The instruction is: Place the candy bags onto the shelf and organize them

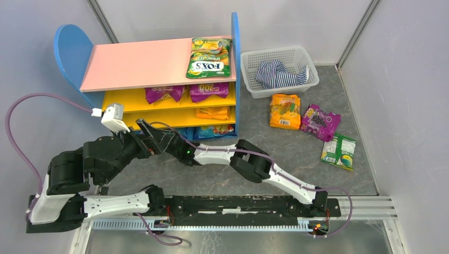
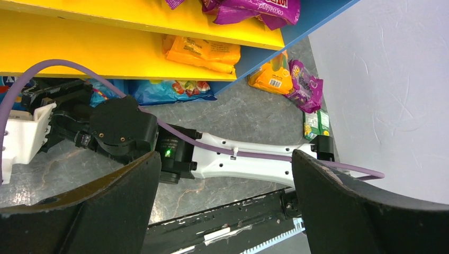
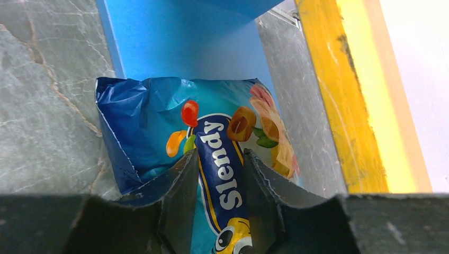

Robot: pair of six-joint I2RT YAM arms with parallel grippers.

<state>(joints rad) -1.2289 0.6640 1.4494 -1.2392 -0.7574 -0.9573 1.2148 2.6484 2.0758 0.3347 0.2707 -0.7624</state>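
The shelf (image 1: 140, 63) has a pink top board carrying a green-yellow FOX'S bag (image 1: 210, 58). Two purple bags (image 1: 208, 91) lie on the upper yellow board, an orange bag (image 1: 212, 112) on the lower one, and blue bags (image 1: 214, 130) at the bottom. My right gripper (image 3: 219, 153) is part open at a blue "Slendy" candy bag (image 3: 159, 116), which lies on the grey table under the lowest board. My left gripper (image 2: 225, 159) is wide open and empty, above the right arm (image 2: 238, 159). In the top view the left gripper (image 1: 148, 133) hides the right one.
An orange bag (image 1: 285, 111), a purple bag (image 1: 320, 121) and a green bag (image 1: 339, 151) lie on the table right of the shelf. A white mesh basket (image 1: 249, 74) with striped cloth stands behind them. The black base rail (image 1: 238, 203) runs along the near edge.
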